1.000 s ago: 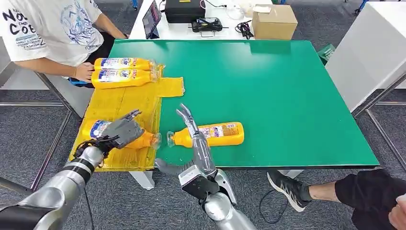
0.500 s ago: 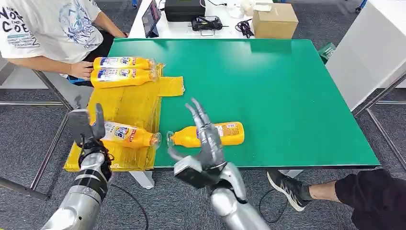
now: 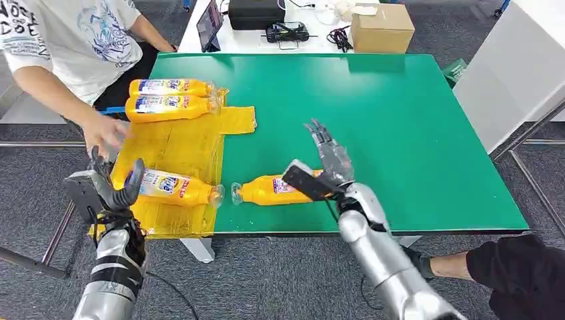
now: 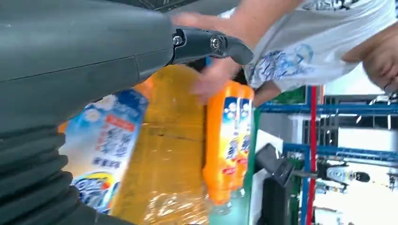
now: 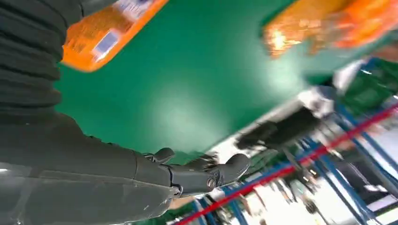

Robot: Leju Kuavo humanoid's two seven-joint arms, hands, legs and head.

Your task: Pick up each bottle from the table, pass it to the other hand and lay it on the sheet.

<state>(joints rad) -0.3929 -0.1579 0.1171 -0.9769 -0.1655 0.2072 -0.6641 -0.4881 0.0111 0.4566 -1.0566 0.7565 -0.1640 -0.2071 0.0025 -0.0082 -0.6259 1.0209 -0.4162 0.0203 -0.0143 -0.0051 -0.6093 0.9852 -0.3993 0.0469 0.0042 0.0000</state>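
An orange bottle [image 3: 270, 191] lies on its side on the green table [image 3: 400, 133], cap towards the yellow sheet [image 3: 176, 143]. My right hand [image 3: 324, 162] hovers over its base end with fingers spread, holding nothing; in the right wrist view the bottle [image 5: 108, 35] sits beside the hand [image 5: 197, 176]. Another bottle [image 3: 176, 188] lies on the sheet's near part. My left hand [image 3: 106, 188] stands open just off that bottle's base, at the table's left edge. Two more bottles [image 3: 170, 97] lie side by side at the sheet's far end, and show as bottles [image 4: 230, 140] in the left wrist view.
A seated person at the far left reaches a hand [image 3: 103, 133] over the sheet's left edge, close to my left hand. A cardboard box [image 3: 382, 28], a tablet and cables sit on a white table behind. Another person's leg [image 3: 493, 267] is at the lower right.
My left hand rose from over the bottle on the sheet and drew back to the left. My right hand swung right, over the bottle on the green table. The person's hand moved from the two far bottles towards my left hand.
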